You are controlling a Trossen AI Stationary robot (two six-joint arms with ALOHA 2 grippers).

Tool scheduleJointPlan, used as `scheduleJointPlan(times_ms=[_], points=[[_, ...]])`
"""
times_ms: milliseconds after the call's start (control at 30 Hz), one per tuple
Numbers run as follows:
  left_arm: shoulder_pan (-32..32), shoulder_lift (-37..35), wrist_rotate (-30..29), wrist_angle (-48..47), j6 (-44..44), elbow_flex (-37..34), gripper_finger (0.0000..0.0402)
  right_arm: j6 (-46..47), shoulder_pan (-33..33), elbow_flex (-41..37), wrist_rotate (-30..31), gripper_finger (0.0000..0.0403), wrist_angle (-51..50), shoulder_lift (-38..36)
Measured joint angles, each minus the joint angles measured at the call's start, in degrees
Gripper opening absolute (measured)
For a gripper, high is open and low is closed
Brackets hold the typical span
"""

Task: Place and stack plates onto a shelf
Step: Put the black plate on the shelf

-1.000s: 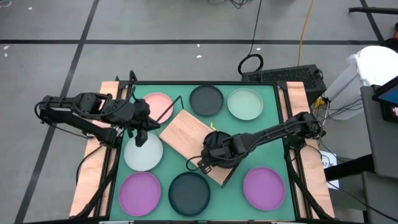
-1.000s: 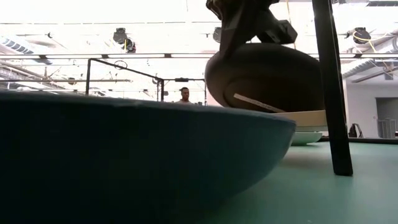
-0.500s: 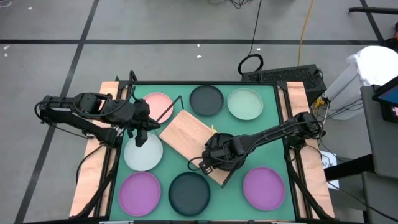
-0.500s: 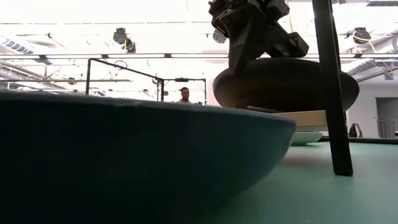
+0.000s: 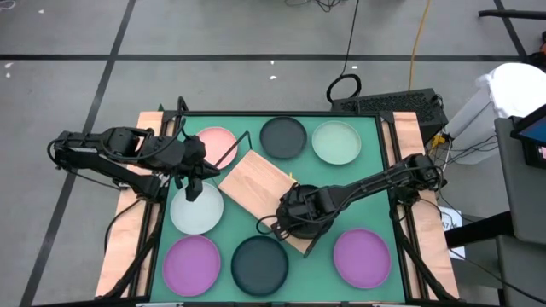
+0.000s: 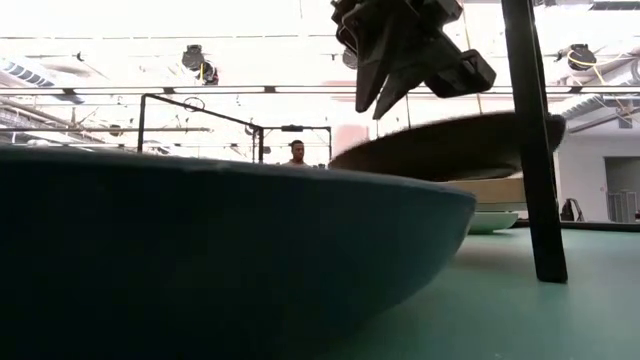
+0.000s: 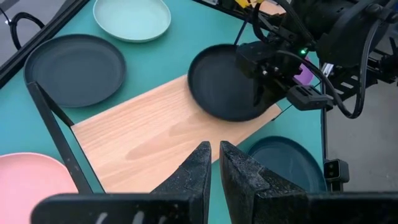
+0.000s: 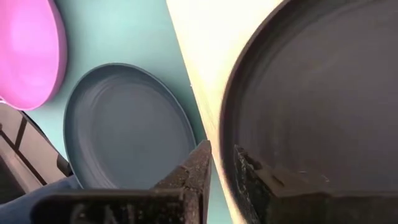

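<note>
My right gripper [image 6: 374,112] hovers over the near right end of the light wood shelf [image 5: 256,183]. It is open, with a finger on either side of the rim of a dark grey plate [image 7: 224,81] and just above it. That plate lies slightly tilted on the board. In the high view the gripper [image 5: 299,213] hides the plate. My left gripper [image 7: 214,155] is shut and holds nothing, above the pale plate [image 5: 196,209] at the table's left. The other plates rest flat on the green mat.
On the mat lie a pink plate [image 5: 217,143], a dark plate [image 5: 283,136] and a pale green plate [image 5: 336,141] along the far edge. Purple plates [image 5: 192,264] [image 5: 363,257] and a dark teal plate [image 5: 260,264] lie near. The shelf's black wire leg [image 6: 535,150] stands by the right gripper.
The dark plate under my right gripper has tipped from steeply on edge to nearly flat on the shelf's near right end. The right gripper's fingers have parted and let the rim go. The left arm has kept still.
</note>
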Motion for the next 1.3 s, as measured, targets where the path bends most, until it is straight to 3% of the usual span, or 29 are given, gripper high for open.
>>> scheduleJointPlan(times_ms=[533, 767, 1067, 1300], points=[[0.0, 0.0, -0.6, 0.0, 0.0, 0.0, 0.004, 7.1, -1.8, 0.0, 1.2, 0.0048, 3.0, -0.2], [0.0, 0.0, -0.9, 0.0, 0.0, 0.0, 0.004, 3.4, -6.2, 0.0, 5.0, 0.0004, 1.4, -0.2], [0.0, 0.0, -0.9, 0.0, -0.3, 0.0, 0.004, -0.5, -7.5, 0.0, 4.8, 0.0001, -8.0, 0.0], [0.0, 0.0, -0.9, 0.0, -0.2, 0.0, 0.004, -0.1, -7.0, -1.4, 4.9, 0.0, -8.6, 0.0]])
